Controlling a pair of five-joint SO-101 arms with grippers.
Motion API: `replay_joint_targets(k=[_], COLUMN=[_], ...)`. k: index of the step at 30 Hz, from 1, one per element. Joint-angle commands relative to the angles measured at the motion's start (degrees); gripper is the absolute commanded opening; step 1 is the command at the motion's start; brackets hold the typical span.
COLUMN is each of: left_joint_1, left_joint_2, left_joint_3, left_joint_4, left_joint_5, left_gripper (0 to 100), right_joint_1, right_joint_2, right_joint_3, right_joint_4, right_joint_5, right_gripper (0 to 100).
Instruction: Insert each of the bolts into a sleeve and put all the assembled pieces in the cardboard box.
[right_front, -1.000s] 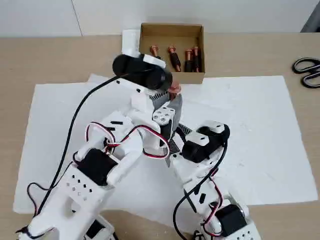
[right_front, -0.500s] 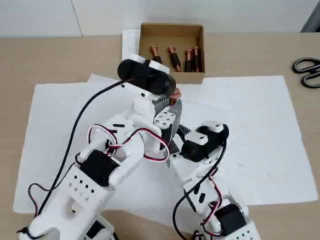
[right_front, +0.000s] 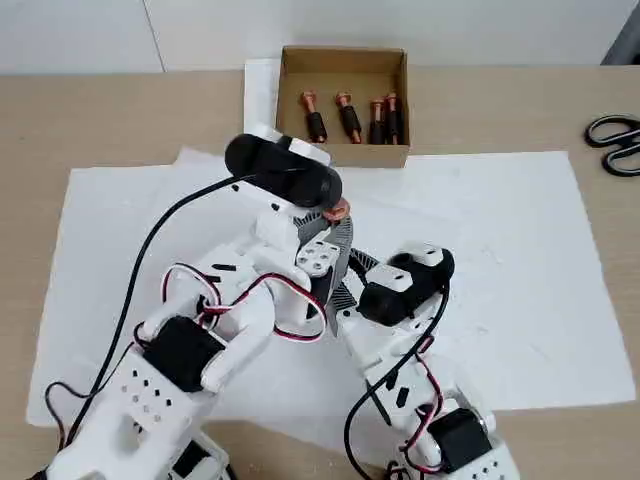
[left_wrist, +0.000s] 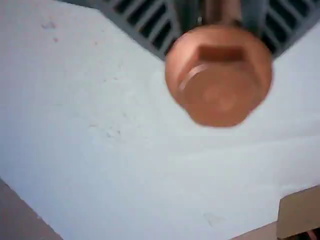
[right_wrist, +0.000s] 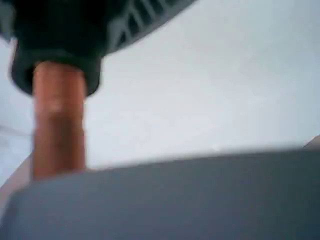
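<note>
Our left claw (right_front: 335, 235) is clamped on the bolt (left_wrist: 218, 75) below its head. Our right claw (right_front: 343, 285), close beside it, grips the sleeve (right_wrist: 55, 55) around the shank. We judge that a skewed push could jam or drop them. Below lies white paper (right_front: 500, 250) on a wooden table (right_front: 100, 110), with the box (right_front: 292, 80) beyond and scissors (right_front: 615, 140) well apart.
</note>
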Motion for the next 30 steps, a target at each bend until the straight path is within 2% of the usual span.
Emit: replay_joint_targets(k=[1, 5, 11, 20, 25, 30], left_joint_1=[0.00, 0.00, -0.09, -0.09, 0.00, 0.00], left_joint_2=[-1.41, -1.41, -1.32, -1.41, -1.58, -1.76], left_joint_3=[3.03, 8.48, 9.01, 8.84, 8.84, 6.29], left_joint_4=[-4.13, -10.11, -10.73, -5.80, -5.71, -2.29], left_joint_5=[-1.67, -4.04, -3.96, -3.96, -3.78, 0.09], left_gripper=[0, 0, 0, 1, 11, 13], right_joint_1=[1.10, 0.84, 0.75, 0.75, 0.75, 0.75], right_joint_2=[-0.66, -0.66, -0.66, -0.66, -0.66, -0.66], right_joint_3=[-0.53, -0.53, -0.53, -0.44, -0.44, -0.44], right_joint_4=[-1.80, -1.80, -1.80, -1.80, -1.63, -1.54], right_joint_5=[-0.35, -0.35, -0.44, -0.44, -0.44, -0.44], right_gripper=[0.5, 0.5, 0.5, 0.5, 0.5, 0.5])
